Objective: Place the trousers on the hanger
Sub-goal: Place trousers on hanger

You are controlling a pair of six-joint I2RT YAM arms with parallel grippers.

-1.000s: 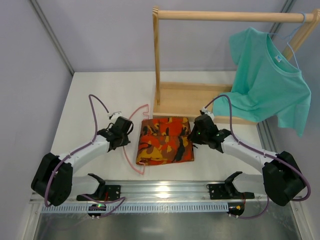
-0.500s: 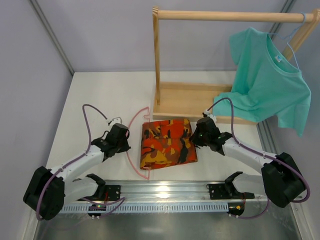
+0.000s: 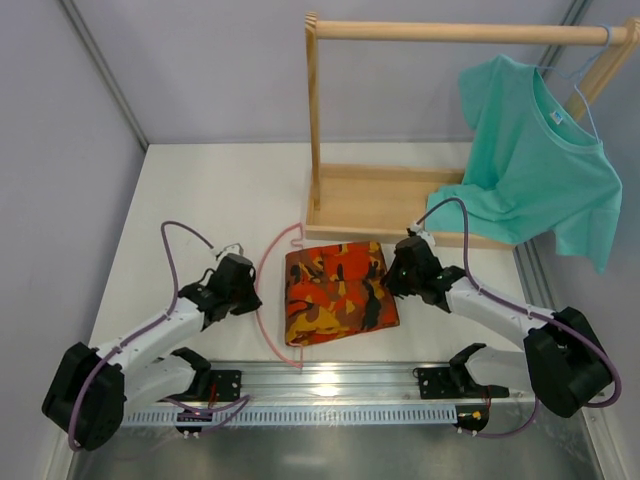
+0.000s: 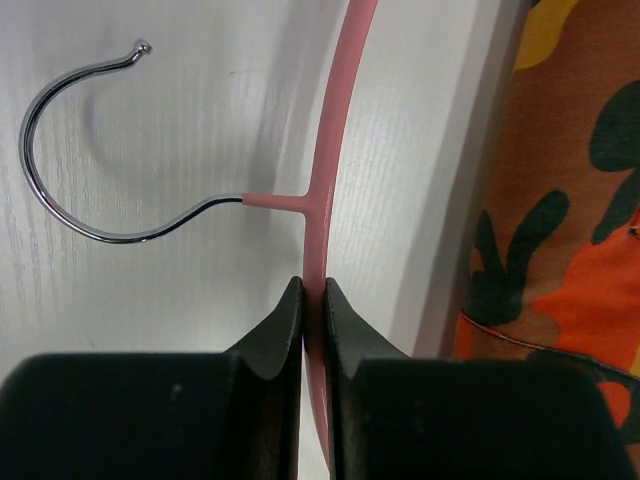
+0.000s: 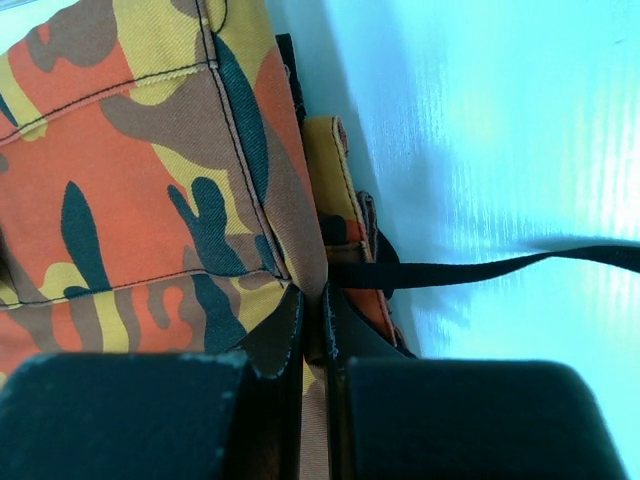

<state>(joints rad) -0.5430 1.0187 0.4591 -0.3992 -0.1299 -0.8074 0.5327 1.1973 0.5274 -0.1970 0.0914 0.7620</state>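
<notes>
- Left gripper (image 4: 312, 290) clamped shut on the hanger (image 4: 322, 170): black fingers pinch the thin, smooth pink arc just short of the hook stem. The arc nearer the camera is hidden behind the gripper body.
- Right gripper (image 5: 312, 300) closed on the right edge of the trousers (image 5: 130, 190), pinching a fold of stitched camouflage cloth. The layers behind the fingers are hard to tell apart.
- Thin black drawstring (image 5: 480, 268) trails from that edge and is cut off at the frame.
- Hook (image 4: 110, 239): silver wire in an open curl with a beaded tip, held just above the white table (image 3: 200, 190).
- From above, the trousers lie folded in a rough rectangle between both grippers. Only the hanger's curved side shows, at their left edge; its bar cannot be made out.
- Farther back stands a wooden rack (image 3: 313, 120), with a teal T-shirt (image 3: 530, 160) hanging at the right end of its rail.
</notes>
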